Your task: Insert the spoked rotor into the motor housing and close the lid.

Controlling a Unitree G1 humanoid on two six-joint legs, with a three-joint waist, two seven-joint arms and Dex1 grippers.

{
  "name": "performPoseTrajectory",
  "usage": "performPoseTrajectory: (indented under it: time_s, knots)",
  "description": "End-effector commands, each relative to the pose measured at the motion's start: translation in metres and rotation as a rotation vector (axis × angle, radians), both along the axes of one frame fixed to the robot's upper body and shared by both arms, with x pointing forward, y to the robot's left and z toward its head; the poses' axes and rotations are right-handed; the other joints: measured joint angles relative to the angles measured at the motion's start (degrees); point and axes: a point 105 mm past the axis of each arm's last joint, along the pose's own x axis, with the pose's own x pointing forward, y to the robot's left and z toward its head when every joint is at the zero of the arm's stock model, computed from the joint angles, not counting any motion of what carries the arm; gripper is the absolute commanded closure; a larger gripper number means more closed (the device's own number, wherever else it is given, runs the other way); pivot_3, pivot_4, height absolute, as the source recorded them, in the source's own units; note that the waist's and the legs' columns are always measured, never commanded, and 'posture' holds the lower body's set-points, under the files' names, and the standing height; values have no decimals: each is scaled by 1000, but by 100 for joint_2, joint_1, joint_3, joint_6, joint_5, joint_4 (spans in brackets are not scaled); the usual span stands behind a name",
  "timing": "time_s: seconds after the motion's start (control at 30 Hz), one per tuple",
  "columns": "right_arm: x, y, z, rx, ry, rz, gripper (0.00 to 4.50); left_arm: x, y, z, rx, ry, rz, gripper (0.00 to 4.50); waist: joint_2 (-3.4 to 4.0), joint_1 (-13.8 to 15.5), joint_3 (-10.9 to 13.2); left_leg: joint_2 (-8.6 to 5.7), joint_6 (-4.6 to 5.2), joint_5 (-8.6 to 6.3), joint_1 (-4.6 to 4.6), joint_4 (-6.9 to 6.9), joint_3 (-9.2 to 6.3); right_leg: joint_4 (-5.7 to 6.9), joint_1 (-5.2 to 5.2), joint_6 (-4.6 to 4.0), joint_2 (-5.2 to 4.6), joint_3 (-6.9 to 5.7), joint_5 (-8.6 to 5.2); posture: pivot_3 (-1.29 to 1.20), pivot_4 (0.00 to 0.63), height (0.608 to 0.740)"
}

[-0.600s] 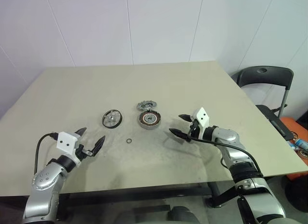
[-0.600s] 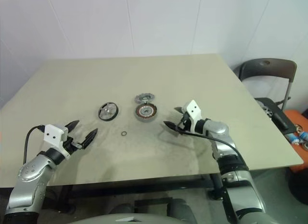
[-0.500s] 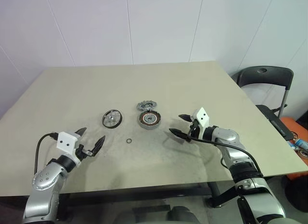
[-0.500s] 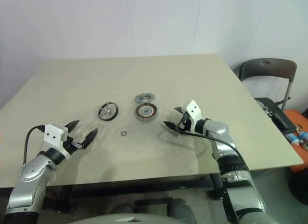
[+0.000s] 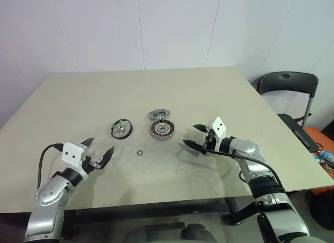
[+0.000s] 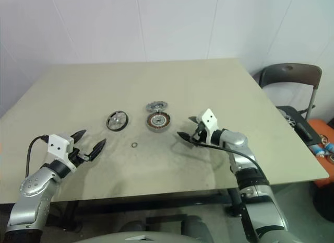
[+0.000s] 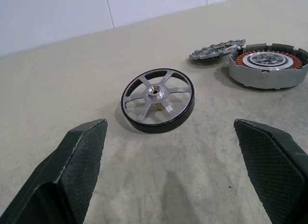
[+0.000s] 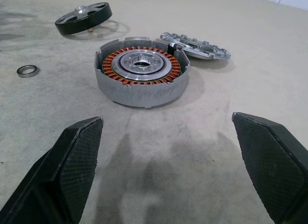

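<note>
The spoked rotor (image 5: 121, 129) lies tilted on the beige table (image 5: 156, 91), a black-rimmed wheel with a silver hub (image 7: 156, 92). To its right sits the motor housing (image 5: 163, 130), its copper windings (image 8: 140, 64) facing up. The grey scalloped lid (image 5: 159, 114) lies just behind the housing, one edge resting against it. My left gripper (image 5: 96, 151) hovers open near the table's front left, short of the rotor. My right gripper (image 5: 194, 136) hangs open just right of the housing, pointing at it, with nothing between its fingers.
A small silver ring (image 5: 140, 152) lies on the table in front of the rotor and housing. A dark chair (image 5: 287, 86) stands past the table's right edge. White wall panels rise behind the table.
</note>
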Motion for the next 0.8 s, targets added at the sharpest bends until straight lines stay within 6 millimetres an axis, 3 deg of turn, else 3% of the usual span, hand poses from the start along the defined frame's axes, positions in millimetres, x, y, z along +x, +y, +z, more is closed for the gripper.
performPoseTrajectory:
  time_s: [0.03,0.47,0.8]
  knots:
    - [5,4,15,2,-54,10,0,2,-2,10,15,-40,-11,21,0,-1,0,0,0,0,0,0,0,0,0,0,0,0,0,0,0,740]
    - [6,6,18,-41,-76,34,0,1,-1,9,17,-37,-12,21,0,-2,0,0,0,0,0,0,0,0,0,0,0,0,0,0,0,740]
    - [10,35,32,-225,-107,143,0,0,-1,10,14,-39,-15,21,1,-5,0,0,0,0,1,1,0,4,-2,0,0,0,0,0,0,740]
